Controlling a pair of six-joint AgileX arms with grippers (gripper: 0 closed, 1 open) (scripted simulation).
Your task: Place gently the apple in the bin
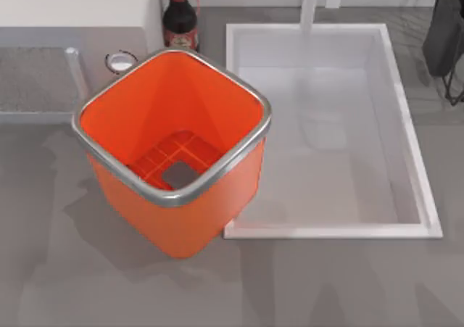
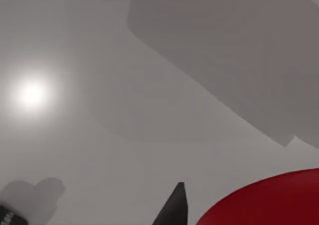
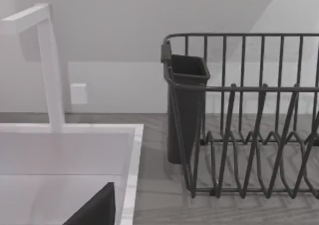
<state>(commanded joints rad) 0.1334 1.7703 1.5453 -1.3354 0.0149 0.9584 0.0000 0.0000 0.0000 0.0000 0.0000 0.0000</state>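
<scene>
1. A big orange bin (image 1: pixel 174 225) with a shiny silver rim is standing on the grey table (image 1: pixel 87 283), at the top view's left of middle. Its floor has a grid and a grey square, and nothing is lying on it.
2. A white sink (image 1: pixel 406 131) is sitting just beside the bin, on the table's right side.
3. A dark bottle with a red cap (image 1: pixel 180 19) is standing behind the bin.
4. In the left wrist view, a round red thing, most likely the apple (image 2: pixel 269 202), is showing close beside a dark finger (image 2: pixel 174 210) of the left gripper. I cannot tell if the fingers are squeezing it.
5. The right wrist view is looking at the sink, a white tap (image 3: pixel 47 65) and a dark dish rack (image 3: pixel 249 115). One dark fingertip (image 3: pixel 97 210) is peeking in. I cannot tell if those fingers are apart or together.
</scene>
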